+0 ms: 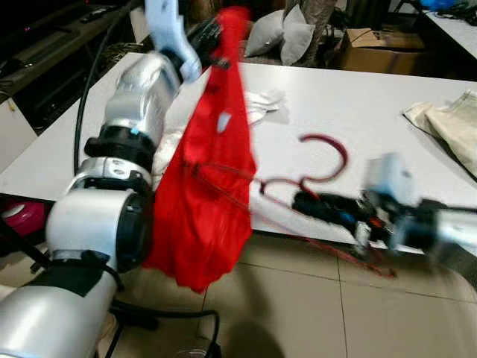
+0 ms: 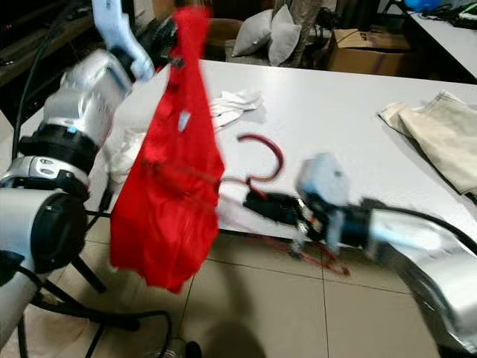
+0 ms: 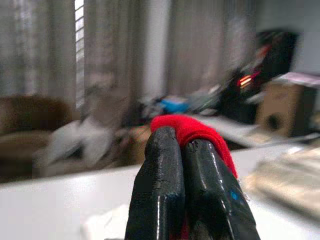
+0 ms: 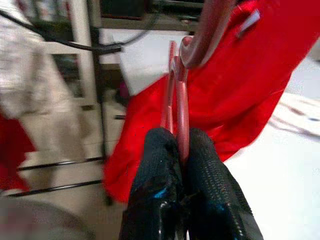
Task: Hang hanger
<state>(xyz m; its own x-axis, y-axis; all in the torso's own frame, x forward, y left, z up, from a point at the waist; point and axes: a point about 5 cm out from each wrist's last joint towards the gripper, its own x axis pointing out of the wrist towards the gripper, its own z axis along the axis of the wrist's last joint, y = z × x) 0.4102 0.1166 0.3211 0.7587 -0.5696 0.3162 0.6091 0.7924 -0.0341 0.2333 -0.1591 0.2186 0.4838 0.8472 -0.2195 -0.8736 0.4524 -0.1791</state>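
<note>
While the white table (image 1: 358, 104) spreads behind with its near edge beside both arms, a red garment (image 1: 205, 194) hangs limp past that edge over open tiled floor (image 1: 298, 298). High up, the left gripper (image 3: 181, 150) pinches the garment's top, fingers pressed together. Low at the table edge, the right gripper (image 4: 181, 150) clamps the thin red hanger (image 1: 317, 168), its hook curling above the tabletop.
</note>
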